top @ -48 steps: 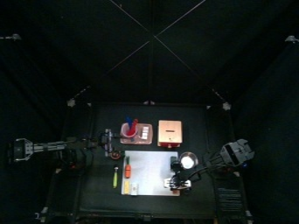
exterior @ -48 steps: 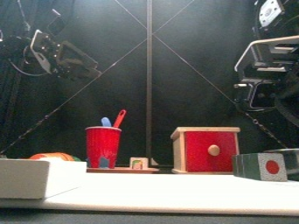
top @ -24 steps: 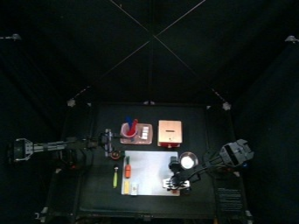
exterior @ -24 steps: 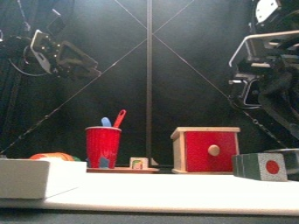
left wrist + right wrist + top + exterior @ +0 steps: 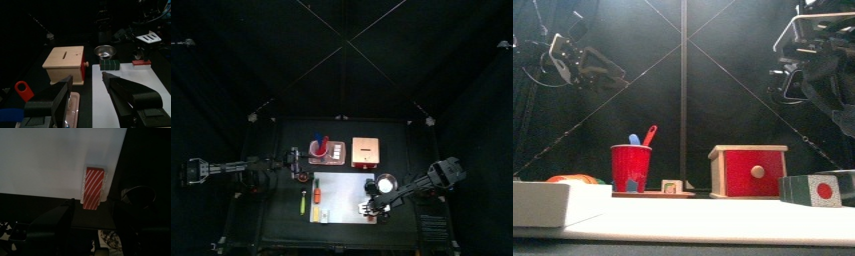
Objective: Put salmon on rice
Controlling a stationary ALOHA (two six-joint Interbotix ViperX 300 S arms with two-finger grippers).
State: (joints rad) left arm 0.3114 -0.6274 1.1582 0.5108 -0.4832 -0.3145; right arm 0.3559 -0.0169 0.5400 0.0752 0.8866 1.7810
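Black curtains close in a small black table, and most of its front half is covered by a white mat [image 5: 338,195].

Nearest the right pincer [image 5: 93,210], straight ahead of its tips, lies the salmon [image 5: 93,185], a red-and-white striped oblong resting flat at the very edge of the mat. The jaws stand wide apart and grip nothing. One is on each long side of the piece, and its near end sits just at the gap between them. That lineup looks deliberate: I judge that the jaws have just let go of it, and the wide spread leaves room to rise clear.

A little beyond the pincer, toward the table's back and off the mat's corner, sits a bright round metal bowl. The salmon already lies on the rice, a white block, so the placing is done. No carry is left.

Farther off, a dark green block [image 5: 810,190] stands on the right pincer's side. Behind it are a wooden box [image 5: 750,170] with a red front and a red cup [image 5: 631,165], both clear of the likely path.

Farthest away, across the mat, the left pincer [image 5: 93,95] rests with its jaws apart and empty. It sits well off from both task pieces, presumably parked so the right arm can work alone.
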